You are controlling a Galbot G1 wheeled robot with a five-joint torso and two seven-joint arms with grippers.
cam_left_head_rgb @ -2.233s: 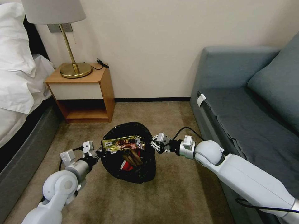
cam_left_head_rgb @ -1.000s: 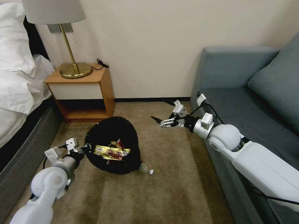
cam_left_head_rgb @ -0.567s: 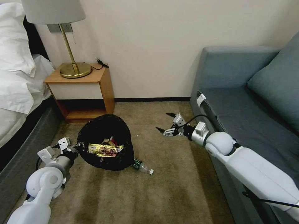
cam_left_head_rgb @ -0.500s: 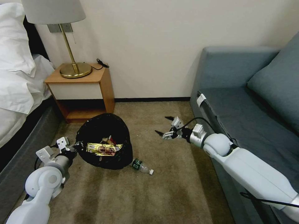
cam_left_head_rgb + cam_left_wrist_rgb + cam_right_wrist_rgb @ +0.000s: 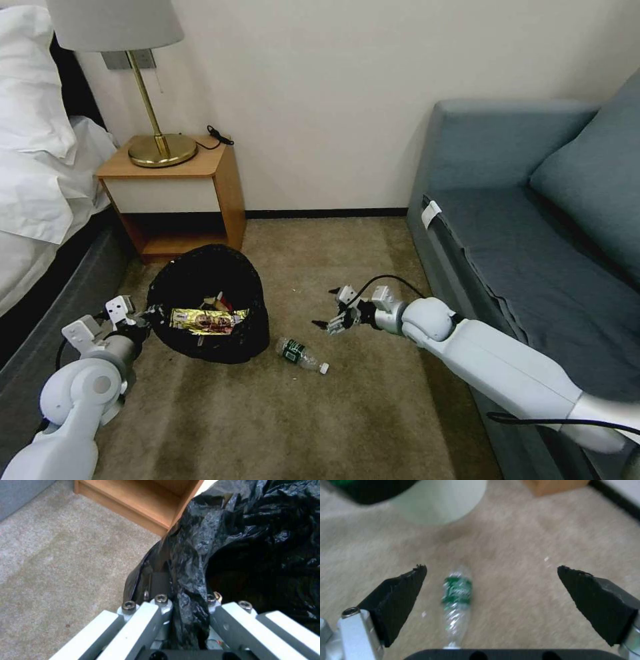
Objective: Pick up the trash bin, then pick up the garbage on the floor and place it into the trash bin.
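Observation:
The trash bin [image 5: 207,283], lined with a crinkly black bag, sits low over the carpet near the nightstand. My left gripper [image 5: 143,315] is shut on its near-left rim; in the left wrist view the fingers [image 5: 156,610] clamp a fold of the black bag [image 5: 213,537]. Inside the bin lie a gold-yellow wrapper [image 5: 203,320] and other garbage. A small clear bottle with a green label [image 5: 300,355] lies on the carpet to the right of the bin. My right gripper [image 5: 325,309] hangs open just above and right of it. Between its black fingertips [image 5: 400,597] the bottle [image 5: 456,595] shows off-centre.
A wooden nightstand [image 5: 180,200] with a brass lamp [image 5: 157,143] stands behind the bin, the bed [image 5: 40,220] is on the left, and a grey-blue sofa [image 5: 533,233] runs along the right. Open carpet lies in front of the bottle.
My left arm has carried the bin leftward, uncovering the bottle on the carpet. My right gripper has swung down and left from near the sofa toward the bottle, now open.

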